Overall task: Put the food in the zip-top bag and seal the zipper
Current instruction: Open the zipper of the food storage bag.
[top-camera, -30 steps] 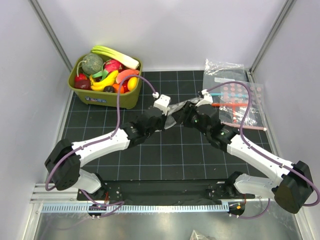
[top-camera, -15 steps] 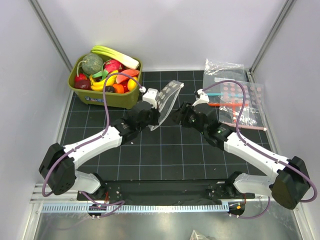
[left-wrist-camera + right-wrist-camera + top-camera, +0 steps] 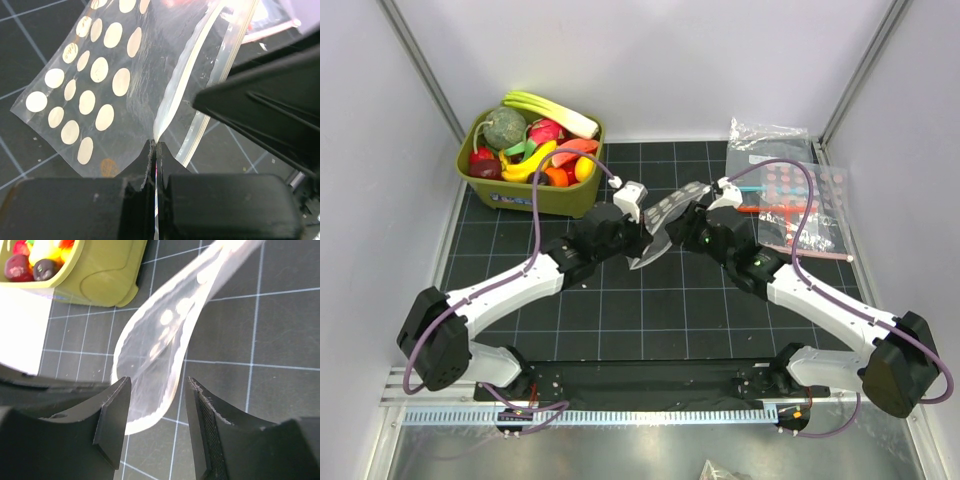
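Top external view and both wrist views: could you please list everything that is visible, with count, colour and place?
zip-top bag: one, clear with cream dots, over the mat's middle, between the two grippers.
food: many pieces, mixed yellow, red, orange and green, all in the bin.
bin: one, olive green, back left corner.
spare bags: a pile, count unclear, clear with pink-red dots, back right.
mat: one, black with a pale grid, on the table.
left gripper: one, black, shut on the bag's edge.
right gripper: one, black, open, jaws on either side of the bag's edge.
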Robot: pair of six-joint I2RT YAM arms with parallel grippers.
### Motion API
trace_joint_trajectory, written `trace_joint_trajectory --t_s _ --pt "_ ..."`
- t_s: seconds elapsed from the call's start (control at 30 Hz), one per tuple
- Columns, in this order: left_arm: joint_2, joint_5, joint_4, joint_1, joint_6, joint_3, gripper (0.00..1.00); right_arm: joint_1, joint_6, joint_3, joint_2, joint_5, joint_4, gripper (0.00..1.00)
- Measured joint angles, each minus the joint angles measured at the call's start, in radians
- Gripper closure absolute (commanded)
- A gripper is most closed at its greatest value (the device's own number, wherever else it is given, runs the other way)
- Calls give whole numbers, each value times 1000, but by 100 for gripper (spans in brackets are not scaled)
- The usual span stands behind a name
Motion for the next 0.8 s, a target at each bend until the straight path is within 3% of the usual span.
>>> trace_joint_trajectory --t_s 0.07,0.2,0.23,0.33,0.37,0.5,0.8 --pt "-9 23 1 -2 -1 0 100 0 -1 0 0 20 0 54" --pt "-48 51 10 -3 -15 -9 97 0 0 1 6 70 -10 85" --pt "-63 55 17 -3 -23 -15 94 0 0 1 6 85 -18 99" --pt "-90 57 30 -3 -44 -25 74 1 -6 21 6 121 -71 99" --pt "-93 58 33 -3 -50 -26 61 2 -14 40 6 132 -104 99" --pt "-96 66 39 -3 -67 -28 36 7 -73 151 2 187 -209 99" --pt "-117 72 40 -3 -74 -54 26 72 -207 417 29 366 -479 99"
